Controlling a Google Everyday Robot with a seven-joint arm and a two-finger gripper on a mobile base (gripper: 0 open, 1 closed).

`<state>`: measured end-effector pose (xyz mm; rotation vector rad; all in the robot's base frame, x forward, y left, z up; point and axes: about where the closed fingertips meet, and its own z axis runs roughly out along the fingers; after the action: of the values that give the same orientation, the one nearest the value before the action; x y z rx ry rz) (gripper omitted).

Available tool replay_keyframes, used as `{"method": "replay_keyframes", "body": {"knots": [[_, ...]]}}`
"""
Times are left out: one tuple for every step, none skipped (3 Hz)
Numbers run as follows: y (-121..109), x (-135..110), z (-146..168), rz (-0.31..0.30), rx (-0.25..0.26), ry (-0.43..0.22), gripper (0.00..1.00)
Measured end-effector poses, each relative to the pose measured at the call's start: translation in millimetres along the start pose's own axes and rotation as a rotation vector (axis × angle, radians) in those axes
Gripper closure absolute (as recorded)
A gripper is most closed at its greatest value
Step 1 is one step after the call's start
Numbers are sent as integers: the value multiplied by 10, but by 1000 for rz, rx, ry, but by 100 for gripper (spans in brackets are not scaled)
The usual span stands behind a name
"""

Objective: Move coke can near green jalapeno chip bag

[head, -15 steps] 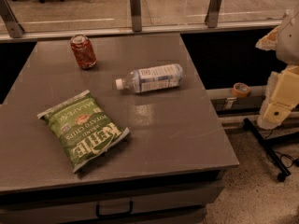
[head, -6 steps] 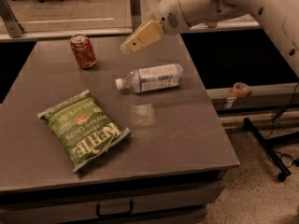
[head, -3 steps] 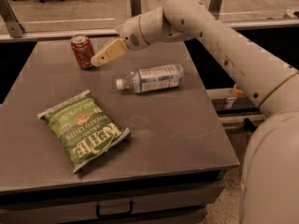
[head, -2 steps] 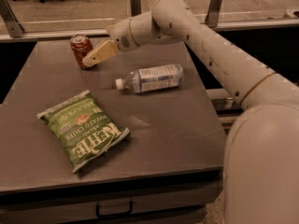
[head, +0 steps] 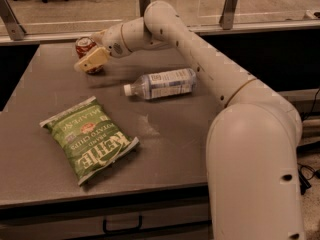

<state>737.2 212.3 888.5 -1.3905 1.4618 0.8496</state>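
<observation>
The coke can (head: 84,44), red with a silver top, stands upright at the far left of the grey table (head: 190,139). My gripper (head: 88,60) is right at the can, in front of its lower half, and covers part of it; I cannot tell whether it holds the can. The green jalapeno chip bag (head: 90,139) lies flat at the near left of the table, well in front of the can. My white arm (head: 200,59) reaches in from the right across the back of the table.
A clear plastic water bottle (head: 162,83) lies on its side mid-table, between the can and the arm. A rail with metal posts (head: 230,6) runs behind the table. A drawer handle (head: 122,226) is below the front edge.
My arm has swung in from the right and travelled left across the back of the table; the gripper has come from beside the can to right against it. Can, bottle and bag have not moved.
</observation>
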Motion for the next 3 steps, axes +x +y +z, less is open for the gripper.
{"method": "replay_keyframes", "body": {"knots": [[20, 59, 129, -21, -24, 3, 42], [94, 117, 94, -25, -37, 21, 64], [271, 6, -98, 9, -106, -25, 87]]}}
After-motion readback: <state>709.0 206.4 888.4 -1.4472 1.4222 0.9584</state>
